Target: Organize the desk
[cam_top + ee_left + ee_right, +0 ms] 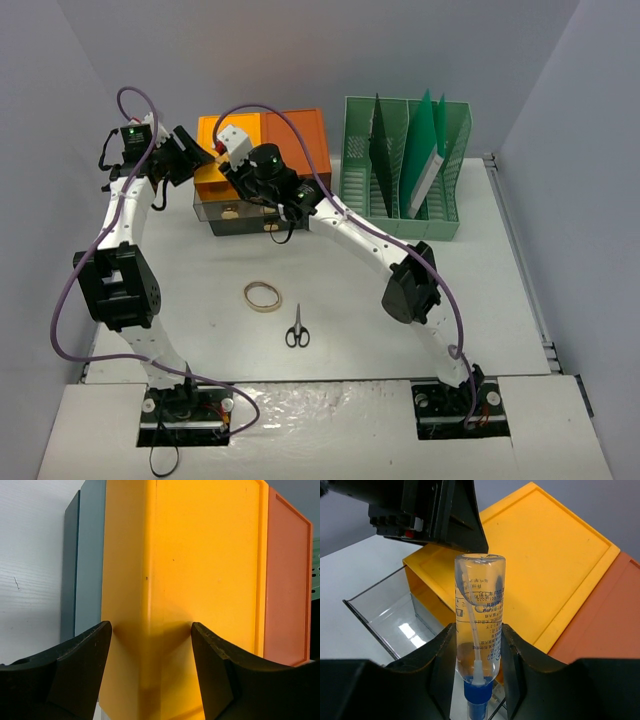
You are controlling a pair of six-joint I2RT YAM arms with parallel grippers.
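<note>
Right wrist: we saw right gripper (pixel 477 636) clamped on bottle (pixel 480 600) above open drawer (pixel 382 611) of drawer unit (pixel 540 555); left gripper (pixel 150 630), jaws apart, at unit corner. We advised lowering before release.

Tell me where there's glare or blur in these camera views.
Right wrist: glare on the clear drawer, highlights on the bottle. Left wrist: fingers soft-edged, shadowing the yellow unit. Top external: sheen on the glossy strip between the bases.
</note>
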